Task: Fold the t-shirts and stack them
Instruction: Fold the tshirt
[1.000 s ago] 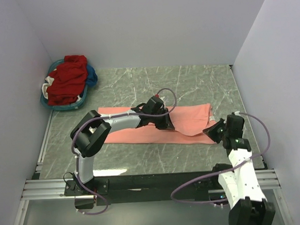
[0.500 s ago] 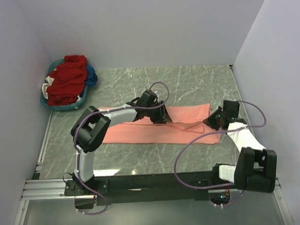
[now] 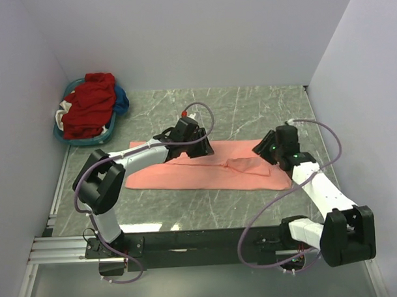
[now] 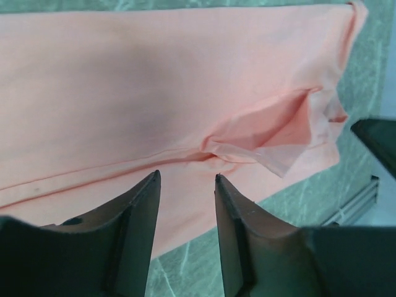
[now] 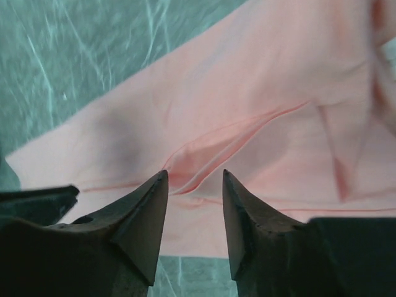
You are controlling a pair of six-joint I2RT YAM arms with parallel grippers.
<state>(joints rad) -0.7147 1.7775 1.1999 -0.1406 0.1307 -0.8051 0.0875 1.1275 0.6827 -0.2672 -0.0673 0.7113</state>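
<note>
A salmon-pink t-shirt (image 3: pixel 186 175) lies folded into a long flat strip across the middle of the table, with a small raised crease near its centre (image 3: pixel 241 165). My left gripper (image 3: pixel 200 148) hovers over the strip's back edge. In the left wrist view it (image 4: pixel 187 178) is open, with only the pink cloth (image 4: pixel 154 93) below it. My right gripper (image 3: pixel 260 149) hangs over the strip's right end. It (image 5: pixel 195 174) is also open, just above a ridge in the cloth (image 5: pixel 278 93). Dark red (image 3: pixel 86 107) and blue (image 3: pixel 122 99) t-shirts sit heaped at the back left.
The heaped shirts fill a round teal basket (image 3: pixel 87 139) in the back left corner. White walls close in the marble table (image 3: pixel 249 107) on the left, back and right. A metal rail (image 3: pixel 188 240) runs along the near edge by the arm bases.
Both grippers have opened and let go of the pink shirt. The left one drew back and left, the right one swung up toward the back, and the shirt's right end is still rumpled.
</note>
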